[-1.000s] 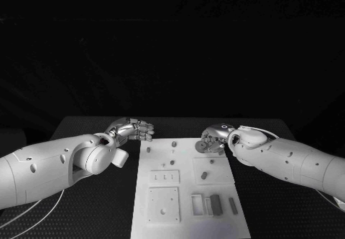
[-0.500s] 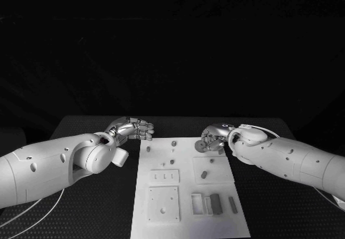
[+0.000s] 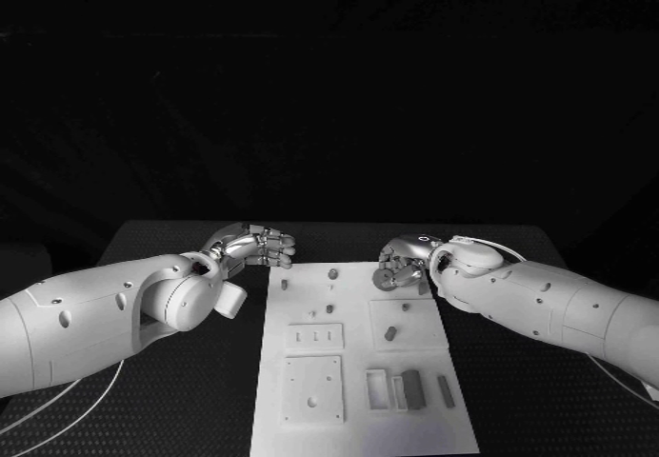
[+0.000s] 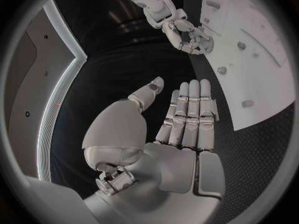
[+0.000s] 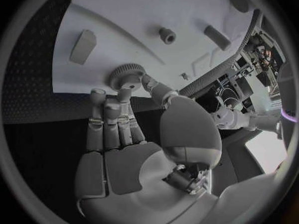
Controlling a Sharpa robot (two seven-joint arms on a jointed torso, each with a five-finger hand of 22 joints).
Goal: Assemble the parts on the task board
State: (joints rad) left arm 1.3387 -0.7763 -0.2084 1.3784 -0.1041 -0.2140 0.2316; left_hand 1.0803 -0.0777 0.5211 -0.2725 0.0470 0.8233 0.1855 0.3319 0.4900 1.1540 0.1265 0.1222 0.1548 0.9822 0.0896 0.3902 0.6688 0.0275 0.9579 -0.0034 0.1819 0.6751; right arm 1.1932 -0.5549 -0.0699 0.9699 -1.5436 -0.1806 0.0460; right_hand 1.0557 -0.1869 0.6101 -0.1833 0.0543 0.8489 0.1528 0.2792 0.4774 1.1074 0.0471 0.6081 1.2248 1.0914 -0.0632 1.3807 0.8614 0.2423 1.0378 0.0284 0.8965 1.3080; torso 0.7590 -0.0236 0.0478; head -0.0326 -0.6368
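Right wrist view puts my right hand point(image 5: 127, 134) with its fingertips point(image 5: 124, 93) and thumb part open at a small ridged gear point(image 5: 126, 77), which sits at the far right edge of the task board point(image 5: 156, 10); I read that as a pinch not yet closed on the gear, though whether the gear is lifted or resting on the plate I cannot tell; from the head view the same right hand point(image 3: 401, 265) hangs over the board's far right corner, just beyond a raised square block point(image 3: 407, 325) with a peg in it. My left hand point(image 3: 255, 248) holds nothing, its fingers straight and close together, off the board's far left corner above the black table point(image 3: 165, 238). To do this step well I would keep the pinch light and even, hold the gear flat, and bring it down square over its post, since a tilt would likely jam it; I would also keep clear of the short pegs point(image 5: 166, 35) nearby; the bar pieces point(image 3: 410, 389) near the board's close edge are untouched, so much assembly remains, I judge.
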